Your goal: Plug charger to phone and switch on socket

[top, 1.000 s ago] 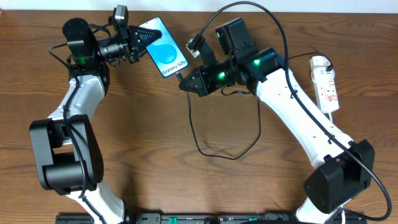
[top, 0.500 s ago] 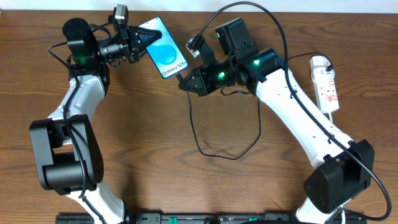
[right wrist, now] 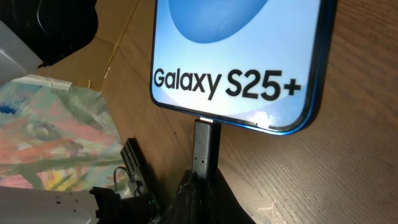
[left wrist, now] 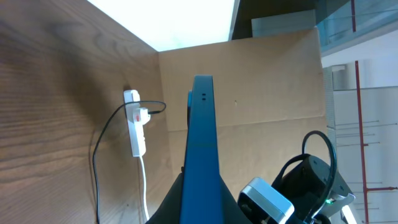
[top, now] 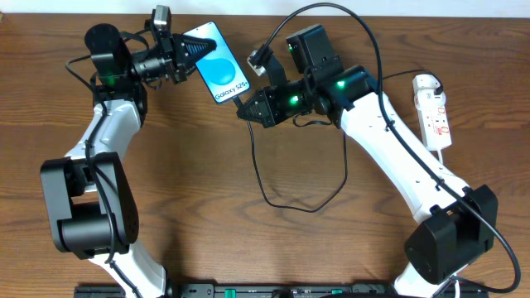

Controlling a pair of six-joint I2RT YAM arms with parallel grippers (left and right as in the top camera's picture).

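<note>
Near end of phone point(top: 219, 73) against charger point(right wrist: 205, 146) tip, socket point(top: 434, 111) well to right.

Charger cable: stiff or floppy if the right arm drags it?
Probably floppy: the charger lies in a slack loop, so it should trail rather than push. Its plug tip looks rigid, standing straight at the phone port in the right gripper.

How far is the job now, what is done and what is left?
Done: left claw is shut on the phone, right claw on the charger tip. In hand: the tip sits at the phone's bottom port; fully seated or not, I cannot tell. Left: switching on the socket, which no claw is near.
</note>
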